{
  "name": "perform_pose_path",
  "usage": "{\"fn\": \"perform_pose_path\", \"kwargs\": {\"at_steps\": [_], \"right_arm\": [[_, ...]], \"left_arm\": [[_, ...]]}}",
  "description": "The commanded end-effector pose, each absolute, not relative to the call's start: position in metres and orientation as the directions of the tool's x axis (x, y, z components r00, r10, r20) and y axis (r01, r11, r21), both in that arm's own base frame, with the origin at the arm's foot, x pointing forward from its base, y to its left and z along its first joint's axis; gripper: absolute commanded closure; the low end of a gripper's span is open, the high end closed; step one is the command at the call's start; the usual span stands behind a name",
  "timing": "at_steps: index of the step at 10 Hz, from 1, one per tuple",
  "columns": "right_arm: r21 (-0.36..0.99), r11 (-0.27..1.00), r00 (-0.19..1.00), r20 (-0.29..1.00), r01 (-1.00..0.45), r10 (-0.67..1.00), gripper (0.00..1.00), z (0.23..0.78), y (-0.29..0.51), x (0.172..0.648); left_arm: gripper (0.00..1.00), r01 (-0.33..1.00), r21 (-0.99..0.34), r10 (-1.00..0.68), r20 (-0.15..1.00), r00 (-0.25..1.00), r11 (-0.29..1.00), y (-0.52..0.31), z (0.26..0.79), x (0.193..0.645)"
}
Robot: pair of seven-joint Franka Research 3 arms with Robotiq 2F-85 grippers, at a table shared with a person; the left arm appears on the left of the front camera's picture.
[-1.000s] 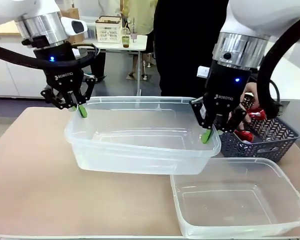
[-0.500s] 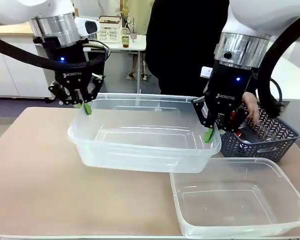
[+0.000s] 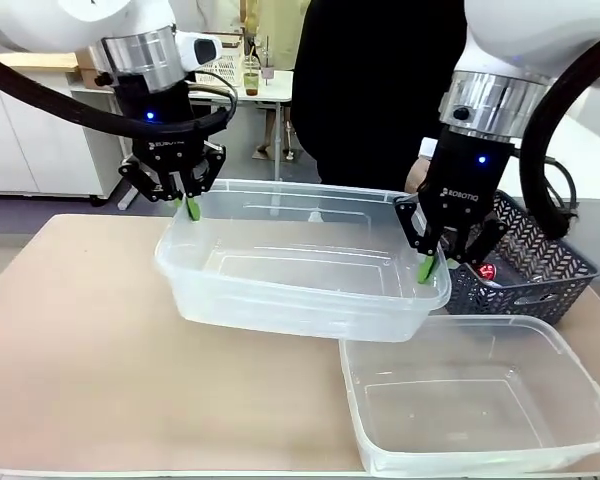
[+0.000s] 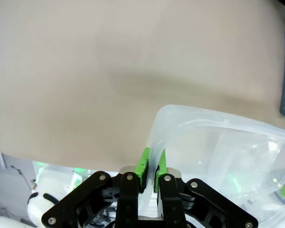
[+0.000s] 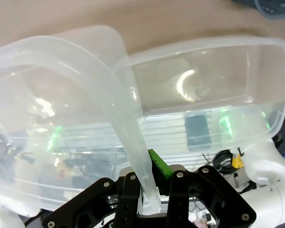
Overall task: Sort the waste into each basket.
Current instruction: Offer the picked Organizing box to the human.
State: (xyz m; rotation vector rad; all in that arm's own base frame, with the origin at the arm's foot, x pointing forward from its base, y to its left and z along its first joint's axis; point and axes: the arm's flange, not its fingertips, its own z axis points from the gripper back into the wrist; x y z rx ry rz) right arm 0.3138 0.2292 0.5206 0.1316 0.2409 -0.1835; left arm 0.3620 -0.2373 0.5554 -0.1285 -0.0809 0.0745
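One clear basket hangs tilted above the table, carried by both arms. My left gripper is shut on its far left rim, and the left wrist view shows the green pads pinching the thin wall. My right gripper is shut on its right rim; in the right wrist view the rim rises from between my right gripper. The second clear basket sits empty on the table at the front right, also seen as the second basket. Of the waste, a red can lies in the dark lattice basket.
The dark blue-grey lattice basket stands at the table's right edge, behind my right gripper. A person in black stands at the far side, one hand near the held basket's far right corner. Bare tabletop lies at the left and front.
Both arms carried the clear basket to the right and slightly up. The person's hand has left the lattice basket and drawn back.
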Motion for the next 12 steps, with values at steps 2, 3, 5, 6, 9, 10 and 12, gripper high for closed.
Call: {"fn": "perform_pose_path", "kwargs": {"at_steps": [2,3,5,6,9,10,12], "right_arm": [[0.118,0.978,0.959,-0.248,0.172,-0.138,0.95,0.5237,0.2336,0.3112],[0.118,0.978,0.959,-0.248,0.172,-0.138,0.95,0.5237,0.2336,0.3112],[0.118,0.978,0.959,-0.248,0.172,-0.138,0.95,0.5237,0.2336,0.3112],[0.118,0.978,0.959,-0.248,0.172,-0.138,0.95,0.5237,0.2336,0.3112],[0.118,0.978,0.959,-0.248,0.172,-0.138,0.95,0.5237,0.2336,0.3112],[0.118,0.978,0.959,-0.248,0.172,-0.138,0.95,0.5237,0.2336,0.3112],[0.118,0.978,0.959,-0.248,0.172,-0.138,0.95,0.5237,0.2336,0.3112]], "left_arm": [[0.93,-0.08,-0.138,0.094,0.092,0.991,0.987,-0.2317,0.5604,0.3602],[0.93,-0.08,-0.138,0.094,0.092,0.991,0.987,-0.2317,0.5604,0.3602],[0.93,-0.08,-0.138,0.094,0.092,0.991,0.987,-0.2317,0.5604,0.3602],[0.93,-0.08,-0.138,0.094,0.092,0.991,0.987,-0.2317,0.5604,0.3602],[0.93,-0.08,-0.138,0.094,0.092,0.991,0.987,-0.2317,0.5604,0.3602],[0.93,-0.08,-0.138,0.094,0.092,0.991,0.987,-0.2317,0.5604,0.3602],[0.93,-0.08,-0.138,0.094,0.092,0.991,0.987,-0.2317,0.5604,0.3602]]}}
